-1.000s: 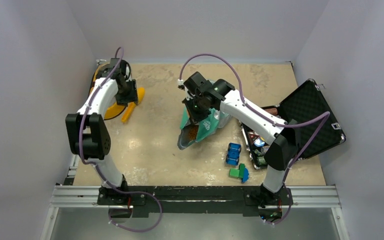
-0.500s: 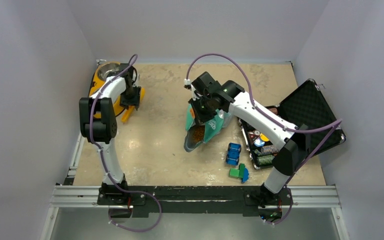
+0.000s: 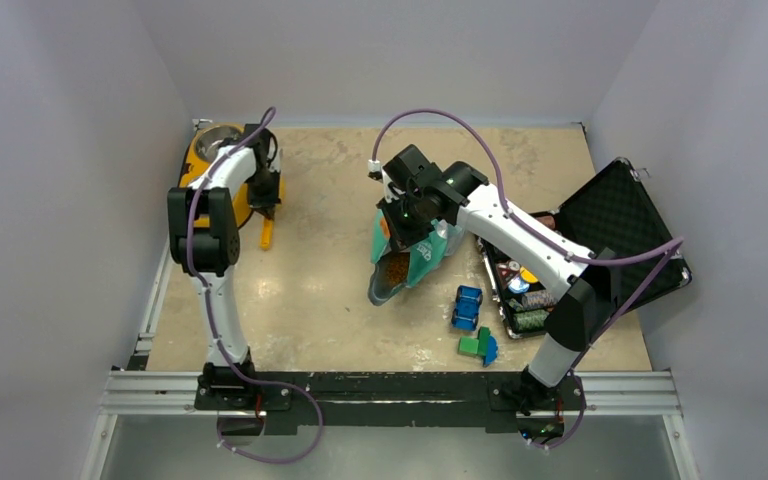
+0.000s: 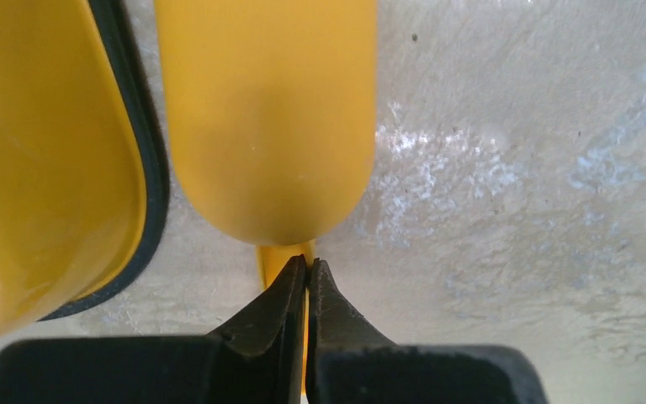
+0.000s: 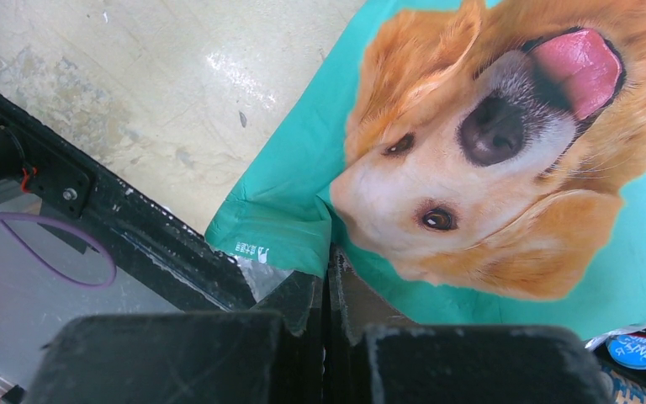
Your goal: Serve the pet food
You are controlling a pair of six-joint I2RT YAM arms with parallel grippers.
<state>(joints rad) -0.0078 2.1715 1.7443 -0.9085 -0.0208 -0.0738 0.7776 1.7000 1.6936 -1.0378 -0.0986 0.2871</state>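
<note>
The pet food bag (image 3: 415,255) is teal with an orange dog picture and lies tilted at the table's middle. Its open mouth shows brown kibble (image 3: 395,268). My right gripper (image 3: 400,232) is shut on the bag's edge. In the right wrist view the fingers (image 5: 328,261) pinch the teal fold below the dog's face (image 5: 488,160). My left gripper (image 3: 265,203) is at the far left, shut on the thin handle of a yellow scoop (image 3: 266,235). In the left wrist view the jaws (image 4: 307,263) clamp the handle just behind the scoop's rounded bowl (image 4: 265,118).
A yellow pet bowl with a steel insert (image 3: 212,148) stands at the far left corner, its side (image 4: 42,151) close beside the scoop. An open black case (image 3: 620,225) with cans lies at the right. A blue toy car (image 3: 467,307) and green-blue blocks (image 3: 479,345) lie near the front.
My left arm has swung its elbow up and turned the scoop so its handle points toward the front. My right arm shifted the bag slightly right, then held still.
</note>
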